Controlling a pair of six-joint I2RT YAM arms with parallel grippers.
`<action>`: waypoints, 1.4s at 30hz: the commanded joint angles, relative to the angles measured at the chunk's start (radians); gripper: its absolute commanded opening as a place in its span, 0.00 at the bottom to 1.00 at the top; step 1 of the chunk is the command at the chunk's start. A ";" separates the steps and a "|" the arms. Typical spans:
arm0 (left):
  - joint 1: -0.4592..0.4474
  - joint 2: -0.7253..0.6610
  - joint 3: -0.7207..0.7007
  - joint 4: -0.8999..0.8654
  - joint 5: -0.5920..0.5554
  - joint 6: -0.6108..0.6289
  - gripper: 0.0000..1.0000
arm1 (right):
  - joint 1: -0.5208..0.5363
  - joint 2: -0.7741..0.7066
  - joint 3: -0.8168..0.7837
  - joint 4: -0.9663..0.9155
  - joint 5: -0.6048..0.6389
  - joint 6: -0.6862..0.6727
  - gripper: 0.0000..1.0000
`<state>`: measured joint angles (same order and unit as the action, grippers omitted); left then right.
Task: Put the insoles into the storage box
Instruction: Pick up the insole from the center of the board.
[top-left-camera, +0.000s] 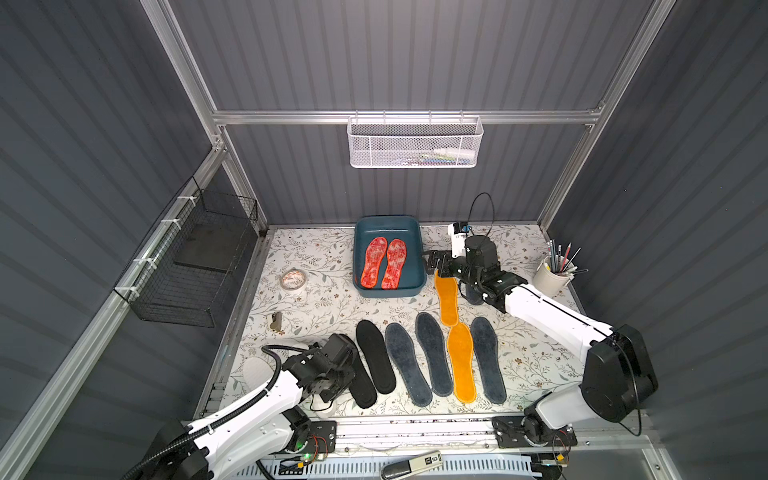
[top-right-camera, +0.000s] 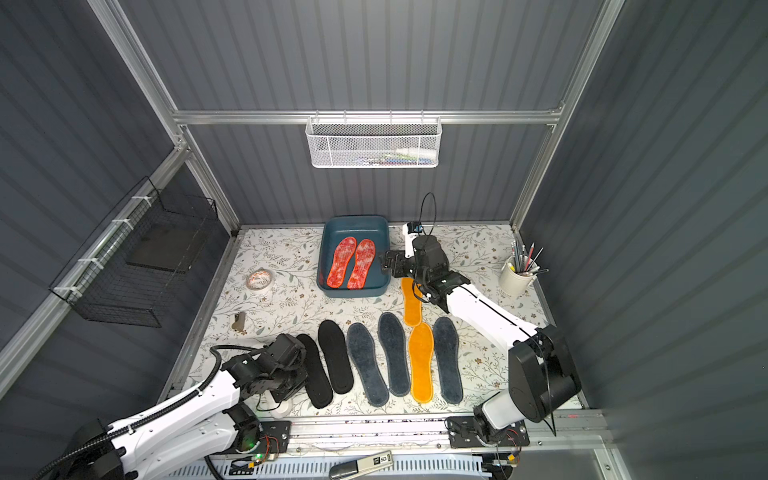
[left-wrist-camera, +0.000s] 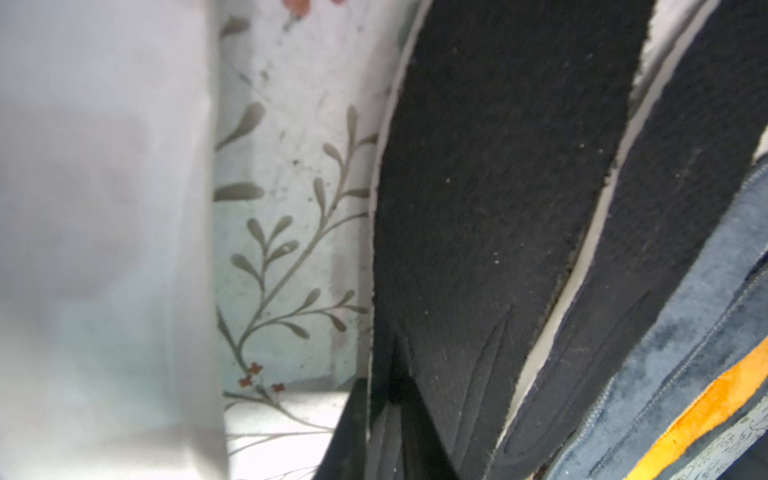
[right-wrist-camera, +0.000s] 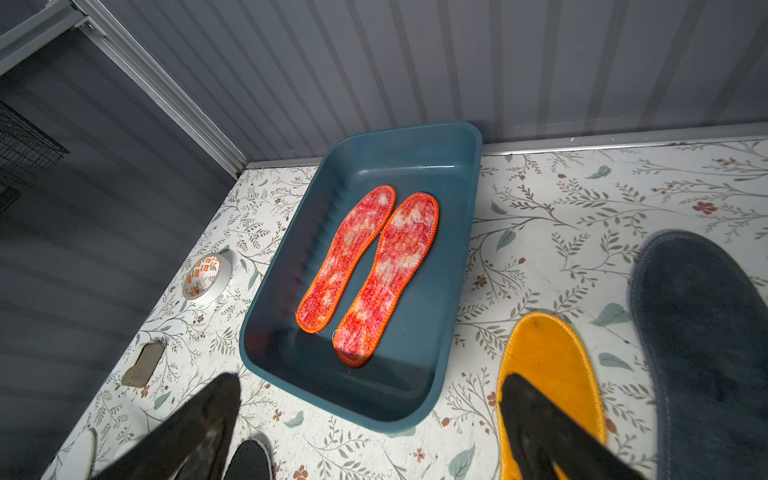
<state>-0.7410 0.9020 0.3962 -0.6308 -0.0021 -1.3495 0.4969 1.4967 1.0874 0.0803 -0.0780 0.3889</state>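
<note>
The teal storage box (top-left-camera: 409, 232), at the back of the surface (top-left-camera: 316, 307), holds two flat, foot-shaped red-orange mottled insoles (top-left-camera: 374, 262) side by side. In front lie two black insoles (top-left-camera: 376, 357), four fuzzy grey-blue insoles (top-left-camera: 407, 363), one of them half under the right arm (top-left-camera: 540, 307), and two orange-yellow insoles (top-left-camera: 461, 361). The left pincer (left-wrist-camera: 376, 411) is nipped together on the edge of one of the black insoles. The right pincer (right-wrist-camera: 372, 384) is spread wide beside the box.

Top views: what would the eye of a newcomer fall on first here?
Two red-orange mottled insoles lie side by side in the teal storage box at the back of the table. Nearer the front lies a row of black, grey-blue and orange-yellow insoles. The right gripper stands open just beside the box, at the tip of another orange-yellow insole.
</note>
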 joint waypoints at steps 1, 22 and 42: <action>-0.005 0.006 0.000 0.003 -0.022 -0.010 0.07 | -0.002 -0.015 -0.012 -0.016 0.010 0.001 0.99; -0.004 -0.128 0.375 -0.220 -0.431 0.339 0.00 | -0.003 -0.058 -0.028 -0.033 -0.009 0.003 0.99; 0.279 0.216 0.370 0.734 0.185 0.824 0.00 | -0.015 -0.186 -0.130 0.082 -0.238 0.043 0.99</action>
<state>-0.4683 1.0718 0.7765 -0.0944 -0.0368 -0.5728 0.4850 1.3258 0.9859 0.0925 -0.2203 0.4046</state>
